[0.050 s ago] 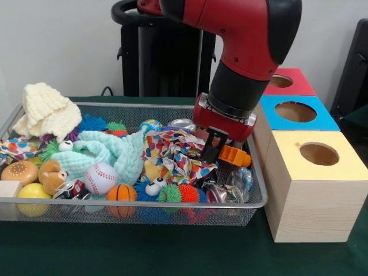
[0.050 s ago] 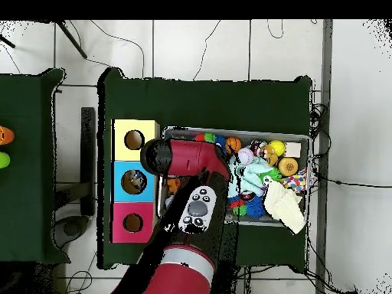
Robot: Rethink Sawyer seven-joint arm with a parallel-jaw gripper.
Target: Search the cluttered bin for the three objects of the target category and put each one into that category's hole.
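My gripper (image 1: 211, 150) is shut beside the stiff, light orange toy (image 1: 235, 156) at the bin's (image 1: 261, 198) three o'clock.

Red and black arm (image 1: 247, 52) comes down from upper centre, bent at the wrist, end effector (image 1: 214, 150) pointing down and low on the right side. Black fingers (image 1: 217, 141) close together; can't tell if clamped. Overhead view: arm (image 2: 191, 207) hides the end effector.
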